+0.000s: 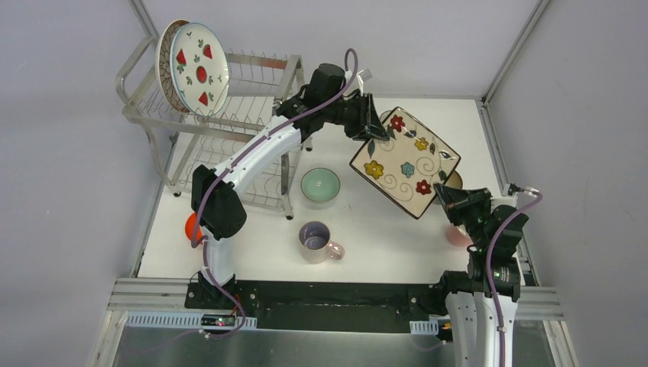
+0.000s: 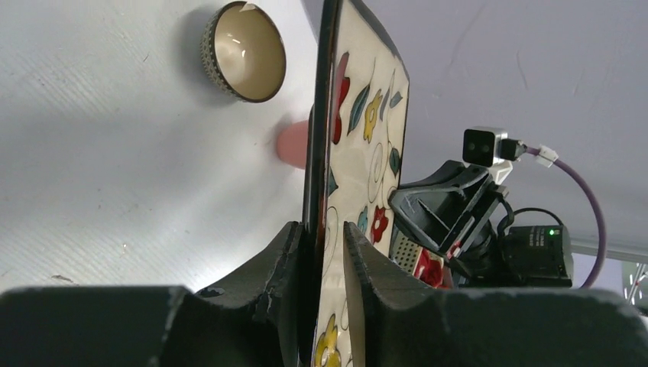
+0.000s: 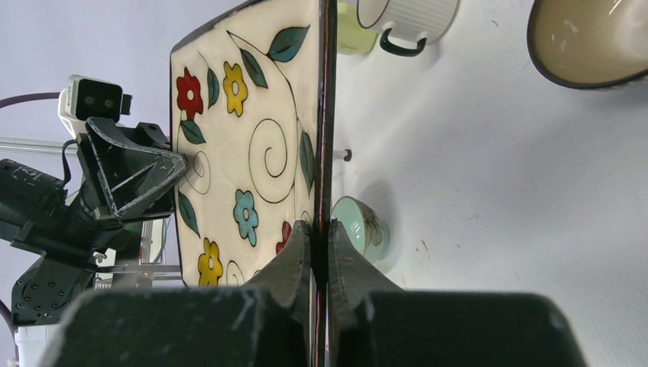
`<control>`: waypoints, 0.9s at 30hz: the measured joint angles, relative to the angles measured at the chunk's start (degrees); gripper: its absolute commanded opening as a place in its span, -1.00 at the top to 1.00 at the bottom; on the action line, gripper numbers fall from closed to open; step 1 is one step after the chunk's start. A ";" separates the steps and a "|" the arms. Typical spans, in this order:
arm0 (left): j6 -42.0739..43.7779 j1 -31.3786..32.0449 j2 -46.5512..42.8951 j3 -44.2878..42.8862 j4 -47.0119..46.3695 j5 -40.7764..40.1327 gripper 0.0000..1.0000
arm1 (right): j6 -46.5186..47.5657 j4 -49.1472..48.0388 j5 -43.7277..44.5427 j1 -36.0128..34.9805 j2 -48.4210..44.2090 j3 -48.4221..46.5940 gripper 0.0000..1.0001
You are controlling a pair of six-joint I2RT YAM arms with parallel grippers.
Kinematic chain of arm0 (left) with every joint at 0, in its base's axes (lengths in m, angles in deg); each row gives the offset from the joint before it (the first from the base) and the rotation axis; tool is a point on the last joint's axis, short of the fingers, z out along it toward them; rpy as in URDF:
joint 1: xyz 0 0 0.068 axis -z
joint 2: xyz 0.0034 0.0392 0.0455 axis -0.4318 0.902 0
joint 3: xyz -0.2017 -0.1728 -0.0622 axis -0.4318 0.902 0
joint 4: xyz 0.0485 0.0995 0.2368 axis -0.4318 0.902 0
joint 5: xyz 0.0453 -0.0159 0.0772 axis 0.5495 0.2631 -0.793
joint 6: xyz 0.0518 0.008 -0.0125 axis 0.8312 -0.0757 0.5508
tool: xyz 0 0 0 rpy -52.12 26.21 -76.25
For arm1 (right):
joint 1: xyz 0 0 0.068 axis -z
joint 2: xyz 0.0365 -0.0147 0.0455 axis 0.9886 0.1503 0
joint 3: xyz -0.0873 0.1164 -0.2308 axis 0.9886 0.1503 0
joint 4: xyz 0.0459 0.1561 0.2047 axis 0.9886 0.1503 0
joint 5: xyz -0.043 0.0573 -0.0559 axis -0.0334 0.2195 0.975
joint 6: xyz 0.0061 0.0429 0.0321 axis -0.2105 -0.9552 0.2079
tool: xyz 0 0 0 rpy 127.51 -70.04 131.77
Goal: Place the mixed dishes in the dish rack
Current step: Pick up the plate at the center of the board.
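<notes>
Mid-task: the flowered square plate [image 1: 405,162] hangs aloft, with the right hand [image 1: 449,195] clamped on one edge and the left hand [image 1: 372,122] narrowed around the opposite edge, contact uncertain. Two round plates [image 1: 200,69] stand in the dish rack [image 1: 153,115] to the left of the left hand. The mint bowl [image 1: 320,186] and lilac mug [image 1: 315,239] wait below it on the surface [image 1: 374,241]; no legible writing.

Top view looked steeply down from above the table's [image 1: 367,229] near edge, taking in all of it. Wrist views sat close, edge-on to the plate [image 2: 359,115], facing each other. All three shared it.
</notes>
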 measured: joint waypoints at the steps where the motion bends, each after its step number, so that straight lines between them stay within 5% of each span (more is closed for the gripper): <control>1: -0.39 0.00 -0.22 0.13 -0.44 -0.15 0.54 | 0.04 -0.57 -0.02 0.00 0.00 0.00 1.00; 10: -2.82 0.52 -1.46 2.47 -3.37 -2.36 0.54 | -0.31 -3.65 -0.26 0.22 -0.61 2.86 1.00; 16: -3.93 0.74 -2.64 4.66 -4.15 -3.65 0.97 | -0.42 -4.37 -0.87 0.26 -0.68 4.52 1.00; 19: -2.91 0.81 -3.82 5.95 -4.28 -4.35 1.00 | -0.63 -5.35 -0.81 0.46 -0.63 4.52 1.00; 27: -0.87 2.25 -7.10 7.30 -4.09 -8.46 1.00 | -0.81 -7.26 -1.55 0.46 -0.76 5.16 0.68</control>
